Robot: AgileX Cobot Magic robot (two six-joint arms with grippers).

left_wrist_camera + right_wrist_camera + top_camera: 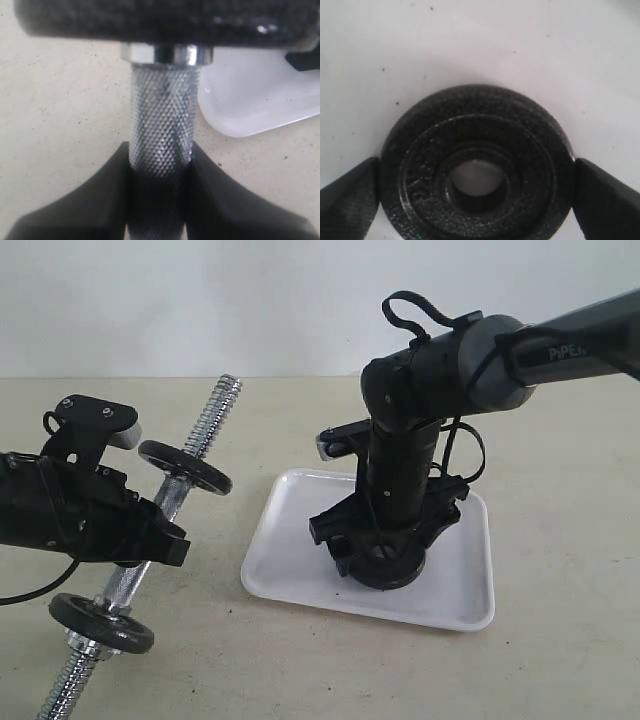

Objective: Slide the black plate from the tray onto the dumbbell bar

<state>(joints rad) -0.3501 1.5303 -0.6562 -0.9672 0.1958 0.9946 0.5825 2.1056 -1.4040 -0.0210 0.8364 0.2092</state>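
The right claw comes straight down into the tray and is spread wide. Its two fingers lie against opposite edges of the plate, so the claw pinches the plate across its full width. The plate lies flat on the tray floor, near the middle of the tray, with the hole facing up. The tray holds this plate and rests on the bench.

The left claw is left of the tray and clear of it. It is pressed narrow on the knurled middle of the bar, with one finger on each side. The bar is tilted, with its far threaded end higher than the tray. It carries two discs, one on the side of the claw nearer the tray and the other on the side farther from the tray.
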